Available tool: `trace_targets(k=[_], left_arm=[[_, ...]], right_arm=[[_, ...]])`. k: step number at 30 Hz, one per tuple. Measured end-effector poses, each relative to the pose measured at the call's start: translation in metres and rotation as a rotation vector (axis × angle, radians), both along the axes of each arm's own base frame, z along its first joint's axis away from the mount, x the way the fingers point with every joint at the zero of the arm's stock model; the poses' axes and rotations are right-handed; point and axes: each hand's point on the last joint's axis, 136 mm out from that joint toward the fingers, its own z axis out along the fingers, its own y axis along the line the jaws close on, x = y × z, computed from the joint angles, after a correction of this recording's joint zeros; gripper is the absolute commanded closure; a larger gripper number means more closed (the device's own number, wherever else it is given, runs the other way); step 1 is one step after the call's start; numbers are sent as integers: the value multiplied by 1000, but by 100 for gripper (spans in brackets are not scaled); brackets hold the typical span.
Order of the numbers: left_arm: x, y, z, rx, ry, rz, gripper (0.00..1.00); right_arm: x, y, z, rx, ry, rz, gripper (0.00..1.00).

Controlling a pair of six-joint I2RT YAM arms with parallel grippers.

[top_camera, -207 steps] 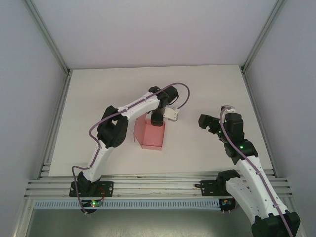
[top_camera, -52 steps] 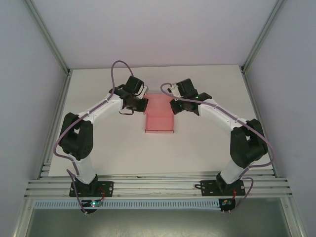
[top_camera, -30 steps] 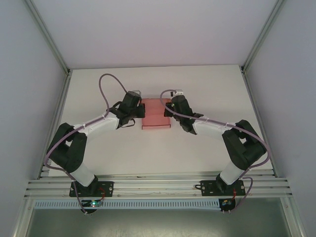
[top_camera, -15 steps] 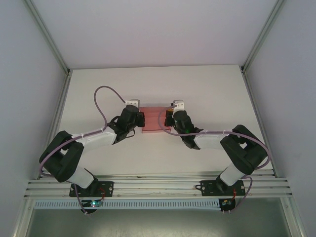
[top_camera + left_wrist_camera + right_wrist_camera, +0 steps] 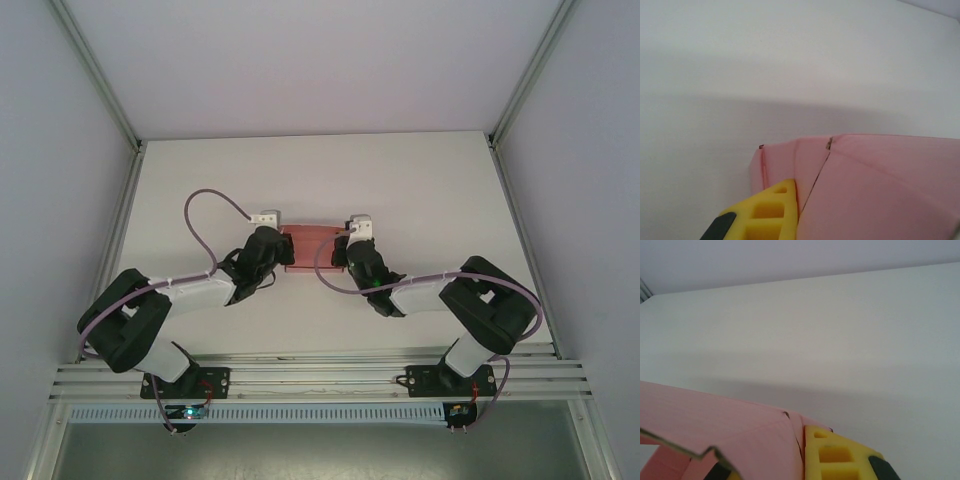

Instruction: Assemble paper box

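off the aluminium rail [image 5: 320, 378] at the near edge the left arm [image 5: 190, 290] and the right arm [image 5: 440, 295] lie low and reach in toward the middle, and between them sits the small pink thin-card paper box [image 5: 313, 246], so the step in hand looks like squaring it up from its two ends. to do that well the two sides must work as one: press inward evenly, keep the wrists level so the walls don't rack into a lean, go slowly because card this thin creases the moment one side outruns the other, and let both grippers carry the weight together. now the pincers. the left gripper [image 5: 283, 250] is at the box's left end, clenched right down; on its own wrist camera the yellow moulded finger pad [image 5: 771, 214] sits in the foreground flat against a folded pink side panel. the right gripper [image 5: 345, 254] mirrors it at the right end, squeezed just as tight, its yellow pad [image 5: 837, 457] touching the corner where two pink panels meet. the partner finger on each side is hidden behind the card, so i read both as nipping an end flap rather than merely leaning on it. the box is held up off the table, centred left to right. beyond it the tabletop runs back to the pale rear wall [image 5: 320, 70].
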Motion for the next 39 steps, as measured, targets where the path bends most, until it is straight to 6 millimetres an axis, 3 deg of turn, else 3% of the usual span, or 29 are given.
trace_targets(k=[9, 11, 13, 19, 22, 33, 39], left_arm=[[-31, 12, -3, -28, -15, -22, 91], [-35, 14, -5, -37, -15, -23, 84], [-38, 13, -8, -42, -3, -37, 70], [-51, 15, -13, -29, 50, -50, 44], [-58, 19, -4, -16, 55, -52, 1], [-92, 36, 49, -24, 92, -67, 0], [-85, 54, 94, -61, 131, 94, 0]], right_arm=[[-19, 5, -5, 9, -43, 45, 93], [-20, 7, -5, 17, -52, 49, 93], [-20, 6, -7, 19, -61, 43, 93], [-22, 0, -8, 5, -78, 15, 93], [-22, -4, -9, -7, -76, -6, 94], [-26, -4, -9, -101, -73, -50, 93], [-27, -1, -10, -152, -80, -47, 92]])
